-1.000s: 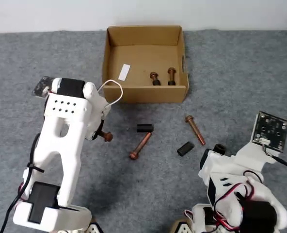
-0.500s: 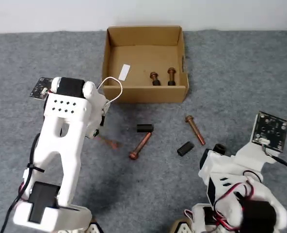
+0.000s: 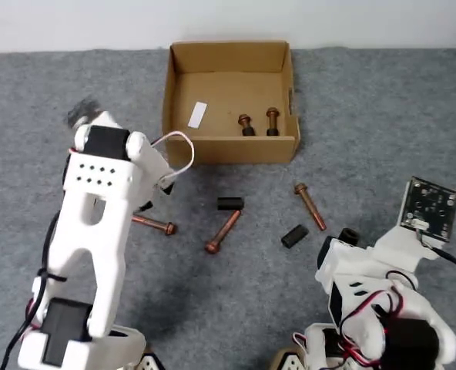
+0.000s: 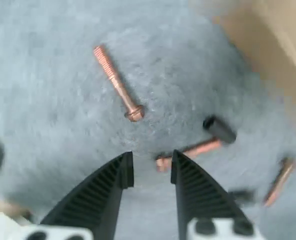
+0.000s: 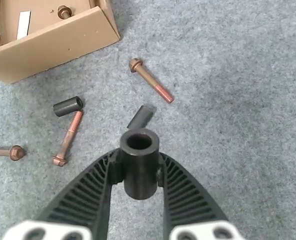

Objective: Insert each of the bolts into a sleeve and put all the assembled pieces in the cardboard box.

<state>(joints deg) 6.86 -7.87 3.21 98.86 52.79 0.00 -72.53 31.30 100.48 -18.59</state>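
On grey carpet (image 3: 367, 116) by a pale wall (image 3: 228, 23), left claw (image 4: 151, 160) ajar, empty, right claw (image 5: 138, 161) tight on sleeve (image 5: 139, 176)

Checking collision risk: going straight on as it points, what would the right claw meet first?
Probably the loose black cylindrical sleeve lying on the grey carpet, just beyond the black sleeve the right claw holds; depth is unclear.

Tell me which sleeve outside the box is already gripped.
The sleeve clamped in the right gripper, bore facing its wrist camera. The other two sleeves lie on their sides on the carpet, ungripped.
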